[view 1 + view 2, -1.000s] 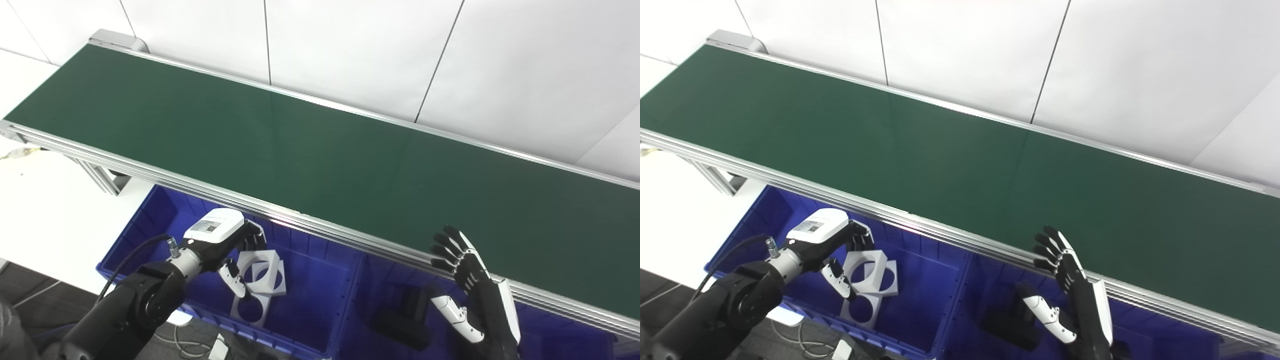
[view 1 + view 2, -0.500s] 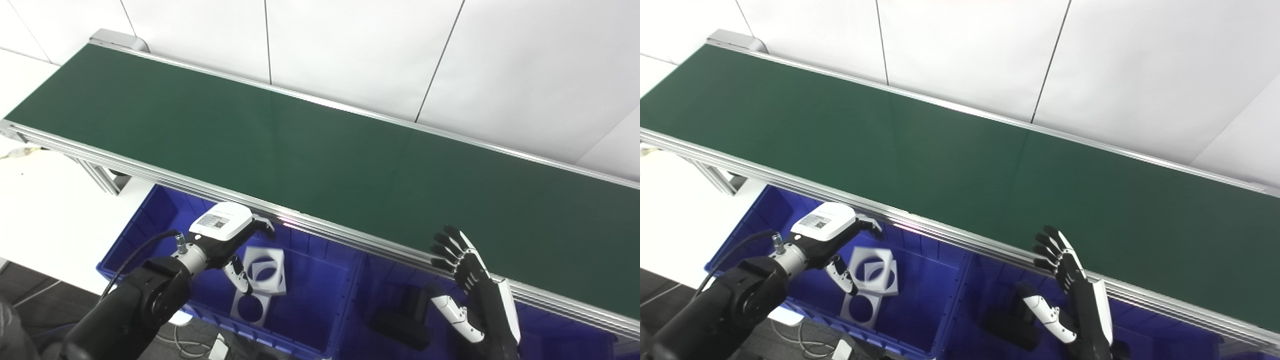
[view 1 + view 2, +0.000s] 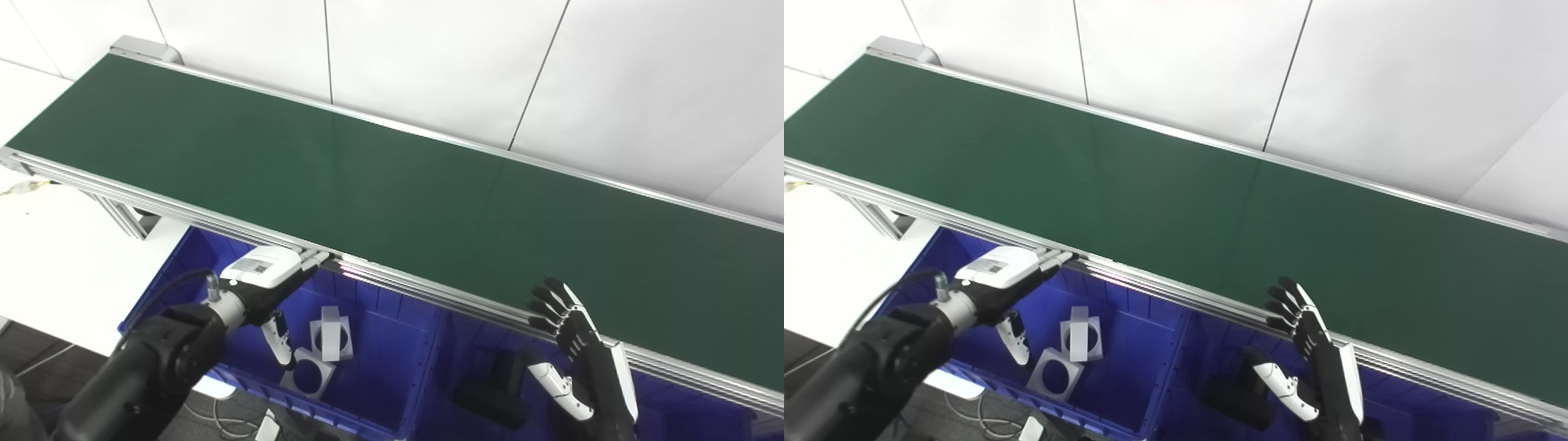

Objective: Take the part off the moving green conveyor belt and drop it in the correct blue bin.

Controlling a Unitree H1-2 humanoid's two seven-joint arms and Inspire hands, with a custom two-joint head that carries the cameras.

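Note:
The green conveyor belt runs bare from upper left to right; no part lies on it. My left hand hovers open over the left blue bin, fingers stretched flat toward the belt's front rail and holding nothing. Below it, white square parts with round holes lie on the bin floor, one standing on edge. My right hand is open, fingers spread upright at the belt's front rail, above the right blue bin that holds a black part.
An aluminium rail edges the belt's front side above both bins. A white table lies to the left. White wall panels stand behind the belt. Cables lie on the floor below the left bin.
My left hand opened and let go of a white square part, which dropped into the left bin and now stands on edge. The hand rose toward the rail. The right hand stayed still.

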